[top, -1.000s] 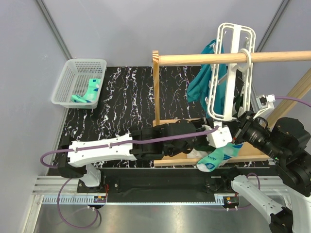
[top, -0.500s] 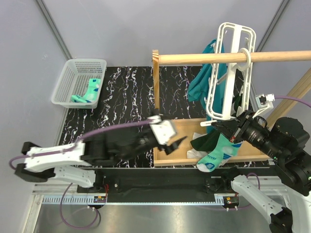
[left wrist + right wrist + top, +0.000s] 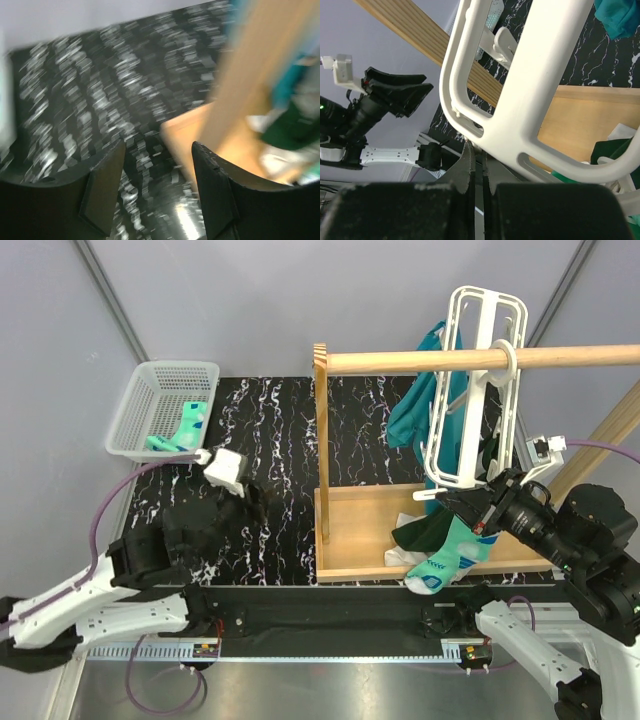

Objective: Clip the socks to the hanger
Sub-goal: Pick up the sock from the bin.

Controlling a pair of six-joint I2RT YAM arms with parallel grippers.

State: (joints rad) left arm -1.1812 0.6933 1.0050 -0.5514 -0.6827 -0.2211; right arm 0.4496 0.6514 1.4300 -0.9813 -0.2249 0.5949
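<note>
One sock (image 3: 448, 560) hangs at the lower end of the hanger (image 3: 540, 85), which is hooked on the wooden rod (image 3: 400, 361) at the right. More socks (image 3: 183, 430) lie in the white basket (image 3: 135, 410) at the far left of the table (image 3: 270, 430). The right gripper (image 3: 475, 159) has its fingers pressed together, with the tips against the bottom rim of the hanger. I cannot tell if something thin is pinched between them. The left gripper (image 3: 159, 150) is near the basket, with its fingers apart and nothing between them. Its own camera view is blurred.

I judge that the step in hand is to fetch the next sock from the basket. To do it well, the left gripper should come down from above, inside the basket walls, with the fingers wide. It is better to pinch only one sock, at the cuff, so that the cuff edge is free for a clip later. The lift should go straight up until the sock is clear of the basket rim, otherwise the light basket can tip or slide. The right gripper should hold its place, so that the hanger does not swing.
</note>
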